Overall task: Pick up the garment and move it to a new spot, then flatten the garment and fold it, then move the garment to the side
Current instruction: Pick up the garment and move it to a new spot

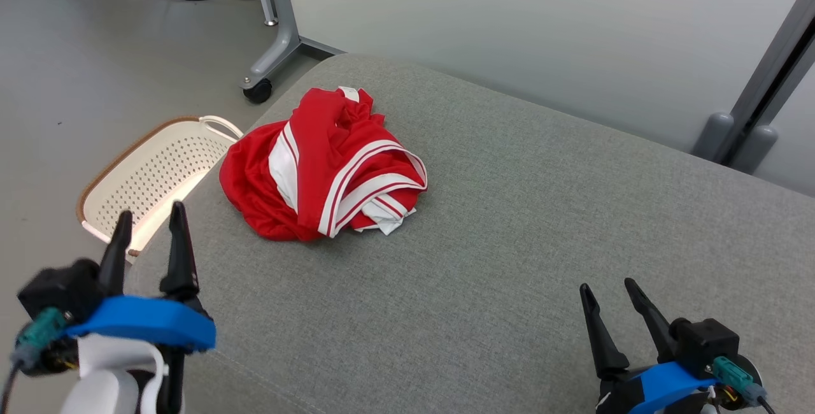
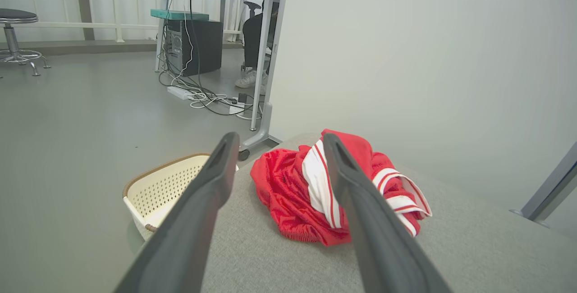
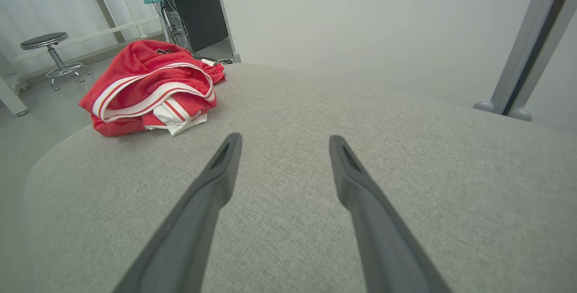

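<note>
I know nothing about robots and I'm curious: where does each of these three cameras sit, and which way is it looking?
Head view: on the robot's head, looking down at the red garment on the grey cushion; left gripper and right gripper show, open.
Left wrist view: on the left wrist, looking along its fingers at garment and basket.
Right wrist view: on the right wrist, looking across the cushion past its fingers.
Shared: all three show the garment.

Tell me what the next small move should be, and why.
Probably reach the left gripper forward toward the red garment: it lies crumpled and untouched near the left edge of the grey cushion, nearer that gripper than the right gripper, and both stand open and empty.
</note>
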{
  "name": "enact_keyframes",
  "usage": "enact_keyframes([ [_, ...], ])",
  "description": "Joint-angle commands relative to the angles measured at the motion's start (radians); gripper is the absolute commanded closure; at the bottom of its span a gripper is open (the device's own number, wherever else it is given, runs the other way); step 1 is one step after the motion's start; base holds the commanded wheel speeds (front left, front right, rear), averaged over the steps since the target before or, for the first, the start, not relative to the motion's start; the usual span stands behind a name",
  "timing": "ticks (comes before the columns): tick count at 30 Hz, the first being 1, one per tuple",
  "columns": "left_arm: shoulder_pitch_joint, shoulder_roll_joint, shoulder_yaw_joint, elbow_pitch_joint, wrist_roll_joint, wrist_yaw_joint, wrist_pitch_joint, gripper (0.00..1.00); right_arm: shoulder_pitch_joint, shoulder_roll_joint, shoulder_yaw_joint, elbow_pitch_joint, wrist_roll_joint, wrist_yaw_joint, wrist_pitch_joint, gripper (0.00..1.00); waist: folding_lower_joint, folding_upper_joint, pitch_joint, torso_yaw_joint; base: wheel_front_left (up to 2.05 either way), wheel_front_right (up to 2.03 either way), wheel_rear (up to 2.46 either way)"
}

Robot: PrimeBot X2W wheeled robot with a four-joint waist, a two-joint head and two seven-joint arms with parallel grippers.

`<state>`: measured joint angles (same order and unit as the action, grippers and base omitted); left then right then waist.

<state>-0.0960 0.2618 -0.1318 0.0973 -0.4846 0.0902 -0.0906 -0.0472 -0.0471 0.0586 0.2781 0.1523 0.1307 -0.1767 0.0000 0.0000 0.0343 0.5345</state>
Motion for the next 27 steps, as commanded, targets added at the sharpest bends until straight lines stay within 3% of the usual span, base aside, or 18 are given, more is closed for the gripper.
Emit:
enact_keyframes([
  [1, -0.032, 0.010, 0.006, -0.018, -0.009, -0.006, 0.022, 0.00, 0.012, -0.006, -0.003, -0.003, 0.002, 0.000, -0.002, 0.00, 0.0000, 0.0000, 0.002, 0.000, 0.00, 0.00, 0.00],
  [6, -0.199, 0.069, 0.014, -0.034, -0.073, -0.025, 0.227, 0.00, 0.028, -0.006, -0.026, -0.023, -0.002, 0.000, -0.005, 0.00, 0.0000, 0.0000, 0.019, -0.005, 0.00, 0.00, 0.00],
  [12, -0.359, 0.124, 0.062, 0.071, -0.153, -0.016, 0.396, 0.00, 0.000, -0.005, -0.009, -0.065, -0.026, 0.000, 0.018, 0.00, 0.0000, 0.0000, 0.085, -0.100, 0.00, 0.00, 0.00],
  [20, -0.463, 0.203, 0.136, 0.212, -0.221, 0.003, 0.513, 0.00, -0.023, -0.006, -0.009, -0.139, -0.060, 0.000, 0.058, 0.00, 0.0000, 0.0000, 0.203, -0.254, 0.00, 0.00, 0.00],
  [27, -0.483, 0.252, 0.155, 0.279, -0.249, 0.012, 0.589, 0.00, -0.047, -0.005, -0.029, -0.191, -0.073, 0.000, 0.070, 0.00, 0.0000, 0.0000, 0.291, -0.347, 0.00, 0.00, 0.00],
])
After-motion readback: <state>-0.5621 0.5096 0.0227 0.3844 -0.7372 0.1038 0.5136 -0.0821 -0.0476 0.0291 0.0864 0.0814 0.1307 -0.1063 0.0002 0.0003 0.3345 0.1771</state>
